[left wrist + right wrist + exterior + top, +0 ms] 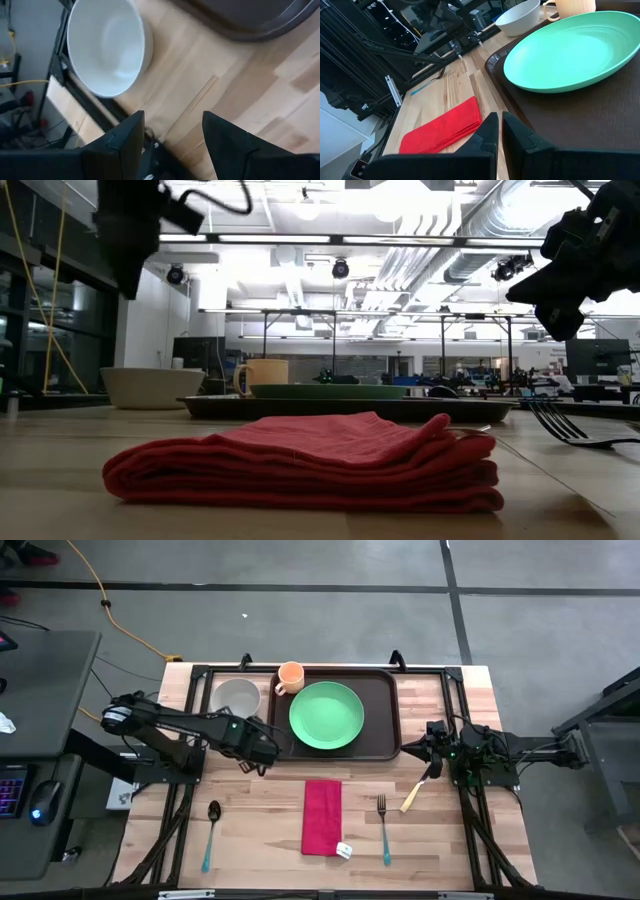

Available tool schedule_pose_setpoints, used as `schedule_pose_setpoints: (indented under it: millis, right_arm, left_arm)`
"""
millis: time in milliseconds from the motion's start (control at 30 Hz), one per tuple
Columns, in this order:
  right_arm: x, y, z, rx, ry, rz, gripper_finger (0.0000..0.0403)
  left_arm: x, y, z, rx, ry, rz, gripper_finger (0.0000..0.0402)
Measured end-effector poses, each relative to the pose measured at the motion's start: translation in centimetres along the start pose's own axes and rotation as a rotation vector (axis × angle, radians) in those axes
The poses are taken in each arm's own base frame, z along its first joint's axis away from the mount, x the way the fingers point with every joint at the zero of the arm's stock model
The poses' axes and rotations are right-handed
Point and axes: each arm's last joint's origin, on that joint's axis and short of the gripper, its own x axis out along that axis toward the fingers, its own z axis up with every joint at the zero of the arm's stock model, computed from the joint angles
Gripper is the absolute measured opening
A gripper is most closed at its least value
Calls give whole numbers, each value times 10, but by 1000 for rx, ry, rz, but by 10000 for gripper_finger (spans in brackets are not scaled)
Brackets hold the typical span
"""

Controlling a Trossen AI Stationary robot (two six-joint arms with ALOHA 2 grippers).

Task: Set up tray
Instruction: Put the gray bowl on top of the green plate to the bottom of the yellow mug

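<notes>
We counted one tray [383, 710], one green plate [326, 715], one orange mug [290, 677] and one white bowl [235, 698]. We also counted one red napkin [321, 816], one spoon [210, 835], one fork [384, 828] and one knife [416, 793]. There were two robot arms over the table.

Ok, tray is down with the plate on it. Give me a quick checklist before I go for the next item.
1. Tray flat on the table: ok.
2. Green plate and mug on the tray: ok.
3. Left gripper open, holding nothing, off the tray's left edge: ok.
4. Right gripper shut, empty, at the tray's right end: ok.
5. Bowl on the tray: not ok, it sits on the table left of it.
6. Napkin, fork, spoon, knife on the tray: not ok.
</notes>
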Motion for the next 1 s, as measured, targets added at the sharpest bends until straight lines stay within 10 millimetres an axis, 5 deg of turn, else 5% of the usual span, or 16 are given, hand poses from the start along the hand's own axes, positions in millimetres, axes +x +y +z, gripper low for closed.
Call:
schedule_pose_setpoints:
  millis: [200, 533, 1000]
  right_arm:
    - [0, 0, 0, 0, 0, 0, 0]
    - [0, 0, 0, 12, -2, 1, 0]
    - [0, 2, 4, 40, -40, 15, 0]
  left_arm:
    - [21, 5, -17, -63, -24, -106, 230]
    - [28, 46, -35, -189, -68, -179, 230]
    - [36, 85, -26, -158, -86, -355, 230]
